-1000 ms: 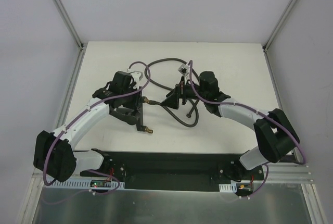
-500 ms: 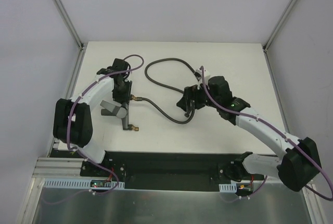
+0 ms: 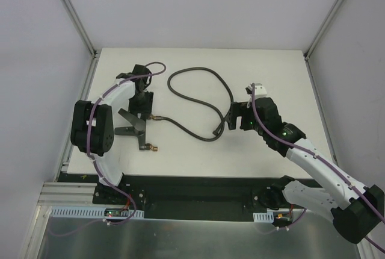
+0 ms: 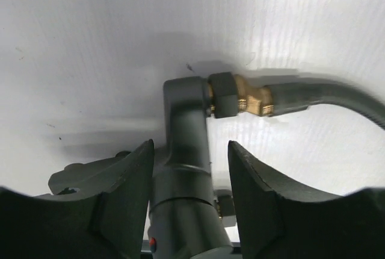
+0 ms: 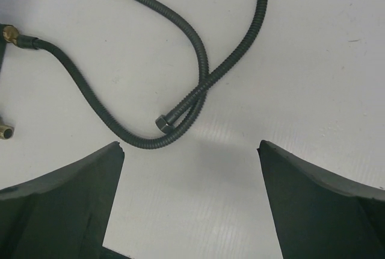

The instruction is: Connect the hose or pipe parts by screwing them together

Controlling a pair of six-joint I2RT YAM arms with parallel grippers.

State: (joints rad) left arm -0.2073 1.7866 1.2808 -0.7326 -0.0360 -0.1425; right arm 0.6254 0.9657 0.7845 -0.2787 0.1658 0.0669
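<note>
My left fingers (image 4: 126, 187) stand apart around the small black T-shaped fitting (image 4: 183, 120), not clamping it; the long thin dark-grey flexible hose (image 4: 337, 93) lies on the white worktop (image 5: 313, 90); its free end (image 5: 163, 121), at frame centre and pointing lower left, is just ahead of my right fingers (image 5: 313, 193), which are wide apart and empty; the right arm is nearer.

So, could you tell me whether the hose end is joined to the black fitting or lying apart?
Joined: the brass connector on the hose sits flush against the fitting, no gap visible. How tightly threaded, cannot tell.
</note>
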